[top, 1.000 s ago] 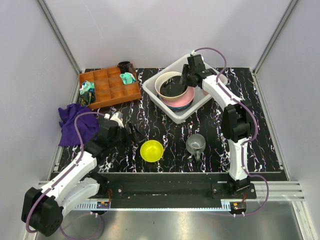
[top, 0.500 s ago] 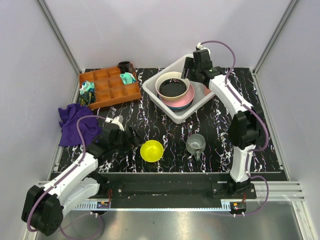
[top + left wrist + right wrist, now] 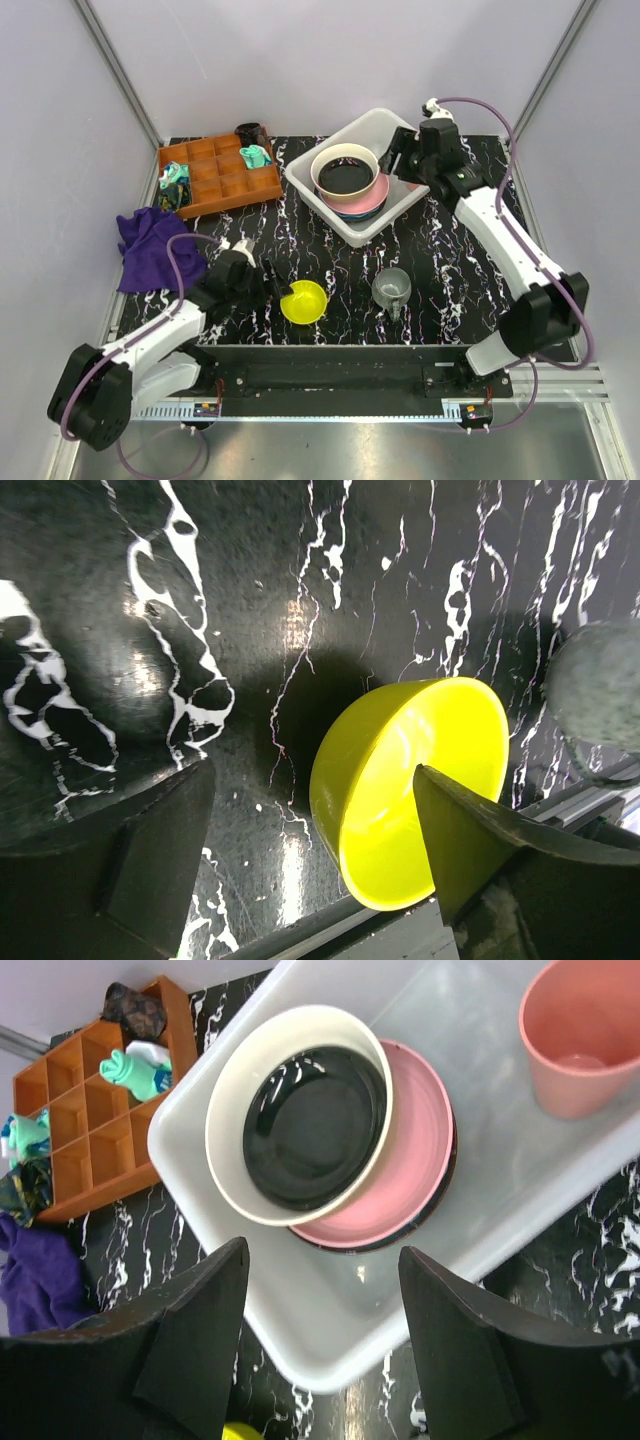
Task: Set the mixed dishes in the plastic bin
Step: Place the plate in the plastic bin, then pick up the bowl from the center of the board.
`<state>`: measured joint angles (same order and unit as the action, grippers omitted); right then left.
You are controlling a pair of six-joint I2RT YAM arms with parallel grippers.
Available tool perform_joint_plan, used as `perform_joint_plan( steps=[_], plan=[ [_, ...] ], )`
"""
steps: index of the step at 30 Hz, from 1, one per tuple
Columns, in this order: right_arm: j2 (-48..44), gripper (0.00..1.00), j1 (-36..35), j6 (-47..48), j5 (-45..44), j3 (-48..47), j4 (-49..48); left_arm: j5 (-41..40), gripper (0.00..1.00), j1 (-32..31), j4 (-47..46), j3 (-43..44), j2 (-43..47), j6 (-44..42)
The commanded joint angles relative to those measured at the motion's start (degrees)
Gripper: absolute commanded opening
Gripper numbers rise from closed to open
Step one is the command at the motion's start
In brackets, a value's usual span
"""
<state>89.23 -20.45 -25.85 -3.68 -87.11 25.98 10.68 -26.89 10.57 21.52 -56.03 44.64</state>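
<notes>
Straddling yellow bowl (image 3: 420, 730) wall: left gripper (image 3: 312, 775)

The worktop (image 3: 300, 240) is black stone-look with white veins, polished and glossy enough to throw back the lamps; the small yellow bowl (image 3: 400, 780) looks like smooth, shiny plastic; the plastic bin (image 3: 330, 1320) is translucent white, smooth, with a frosted sheen; the black saucer (image 3: 310, 1125) is glossy and reflective; the cream bowl (image 3: 225, 1130) is smooth and nearly matt; the pink plate (image 3: 425, 1150) is smooth with a soft sheen; the pink cup (image 3: 585, 1040) looks matt; the compartment tray (image 3: 90, 1125) looks like brown wood, unpolished; the purple cloth (image 3: 150, 245) is soft, crumpled fabric; the fingers (image 3: 140, 870) look like matt black plastic.
</notes>
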Motion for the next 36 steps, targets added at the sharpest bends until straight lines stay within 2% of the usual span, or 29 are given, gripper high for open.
perform_joint_plan(
  steps=[1,6,12,13,17,22,27,36],
  plan=[
    [-7.5,0.70,0.2,-1.9,2.6,6.4,-2.0,-0.8,0.80,-1.8,-6.5,-0.6,-2.8,-0.2],
    [-13.7,0.70,0.1,-3.7,5.3,12.7,-1.9,-1.3,0.59,-3.3,-8.9,-0.5,-6.1,0.4],
    [-18.7,0.70,0.1,-4.7,7.4,18.0,-0.8,-1.6,0.42,-3.8,-9.3,0.3,-6.7,0.7],
    [-19.2,0.70,0.1,-4.8,8.2,18.5,-0.7,-1.7,0.35,-3.8,-9.3,0.3,-6.7,0.8],
    [-21.4,0.70,0.1,-5.7,11.9,20.6,0.8,-1.5,0.21,-3.9,-9.2,0.6,-6.9,0.9],
    [-21.9,0.73,-5.6,-6.5,12.4,21.3,4.5,-1.4,0.00,-4.0,-8.8,2.2,-7.5,1.0],
    [-21.9,0.74,-14.7,-9.1,11.1,23.5,5.0,-1.9,0.00,-4.8,-5.6,5.9,-7.6,0.5],
    [-17.8,0.73,-21.4,-10.0,9.7,25.1,4.7,-5.7,0.00,-6.9,4.5,18.0,-4.6,-1.7]
  ],
)
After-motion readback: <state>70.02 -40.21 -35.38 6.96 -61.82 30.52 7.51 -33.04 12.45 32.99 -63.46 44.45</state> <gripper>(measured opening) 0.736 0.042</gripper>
